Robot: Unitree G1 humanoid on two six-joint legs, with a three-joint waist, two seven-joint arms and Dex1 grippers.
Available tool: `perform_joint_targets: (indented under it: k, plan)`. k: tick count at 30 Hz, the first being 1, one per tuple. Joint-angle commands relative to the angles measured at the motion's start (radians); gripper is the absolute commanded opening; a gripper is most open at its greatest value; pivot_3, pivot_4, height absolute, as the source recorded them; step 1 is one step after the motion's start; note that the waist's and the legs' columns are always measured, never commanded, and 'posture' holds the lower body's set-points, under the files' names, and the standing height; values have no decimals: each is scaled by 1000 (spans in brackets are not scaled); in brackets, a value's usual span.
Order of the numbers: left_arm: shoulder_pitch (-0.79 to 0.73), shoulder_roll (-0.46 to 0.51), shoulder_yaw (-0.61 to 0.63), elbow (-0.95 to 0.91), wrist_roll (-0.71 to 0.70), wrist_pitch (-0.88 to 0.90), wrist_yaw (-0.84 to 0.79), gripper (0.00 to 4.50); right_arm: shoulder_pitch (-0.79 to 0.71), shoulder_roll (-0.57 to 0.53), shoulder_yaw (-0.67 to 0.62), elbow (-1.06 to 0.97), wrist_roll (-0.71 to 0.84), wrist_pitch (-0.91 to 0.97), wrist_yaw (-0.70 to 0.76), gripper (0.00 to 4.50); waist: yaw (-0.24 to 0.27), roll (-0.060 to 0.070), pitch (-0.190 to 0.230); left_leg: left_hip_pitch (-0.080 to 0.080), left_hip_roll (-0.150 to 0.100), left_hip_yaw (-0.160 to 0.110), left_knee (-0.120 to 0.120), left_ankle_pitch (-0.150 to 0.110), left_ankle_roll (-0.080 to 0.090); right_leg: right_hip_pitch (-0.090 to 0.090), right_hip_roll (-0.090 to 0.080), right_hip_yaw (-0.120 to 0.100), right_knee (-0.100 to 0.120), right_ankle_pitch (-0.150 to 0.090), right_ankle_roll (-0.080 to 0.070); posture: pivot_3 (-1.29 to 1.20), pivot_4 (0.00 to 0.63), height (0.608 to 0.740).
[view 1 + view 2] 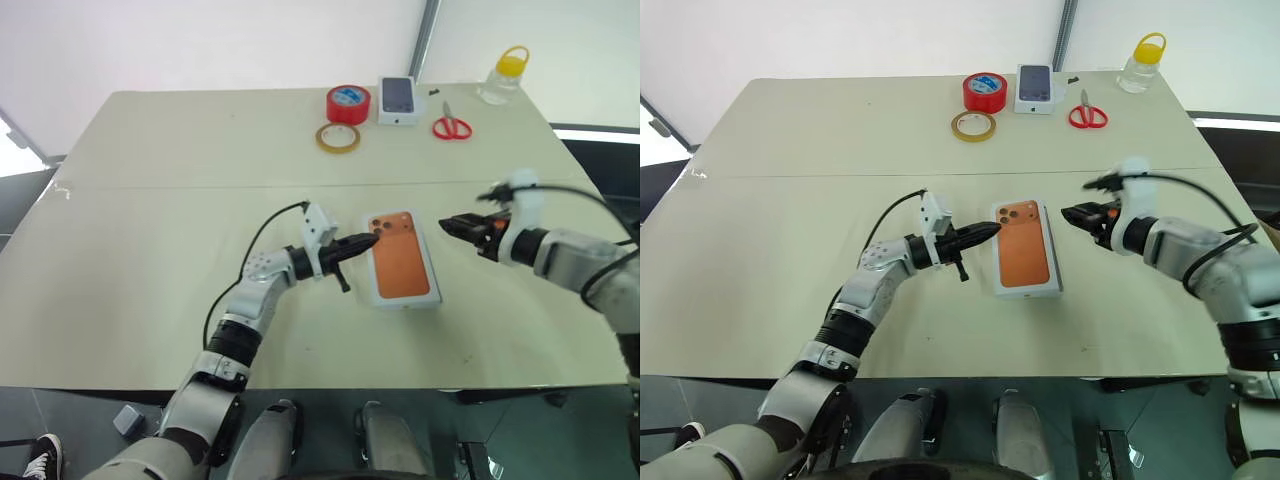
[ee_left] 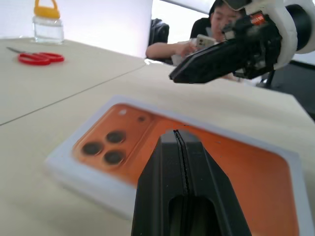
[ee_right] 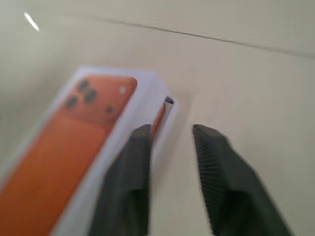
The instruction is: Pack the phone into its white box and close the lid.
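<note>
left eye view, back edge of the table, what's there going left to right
tan tape ring → red tape roll → small white box with a phone picture → red scissors → clear jar with yellow lid

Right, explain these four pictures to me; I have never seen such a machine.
It is a humanoid robot with two arms, each ending in a two-fingered black gripper. Two pictures look down from its head; the other two look along each wrist. On the table the closed white box lies with an orange phone pictured on its lid. The left gripper is shut, its tip at the phone's camera corner; the right gripper, slightly open, hangs beside the box. Neither holds anything. Behind lie two tape rolls, scissors, a small box and a bottle.
</note>
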Motion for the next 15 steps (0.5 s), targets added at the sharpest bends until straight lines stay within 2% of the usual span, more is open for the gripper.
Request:
perform_joint_targets:
  k: [1,5,9,15]
  plan:
    - [20,47,39,-72,-18,37,6,0,24,25,23,-55,-209,-187,58,60,1,0,0,0,0,0,0,0,0,0,0,0,0,0,0,0,150,740]
    - [34,67,42,-64,-5,92,41,0,61,61,17,-62,-331,-254,84,60,8,-1,0,0,0,-1,1,0,-1,1,-1,0,-1,0,0,0,150,740]
    - [22,40,5,-31,25,113,64,0,106,56,24,-52,-455,-309,115,60,21,-1,1,0,-1,-2,1,0,-1,2,-2,0,-1,0,0,0,150,740]
    - [-46,-35,-21,48,48,119,79,0,134,103,-54,-55,-483,-274,108,60,30,-2,1,0,-1,-1,1,0,-1,1,-2,1,-1,0,0,0,150,740]
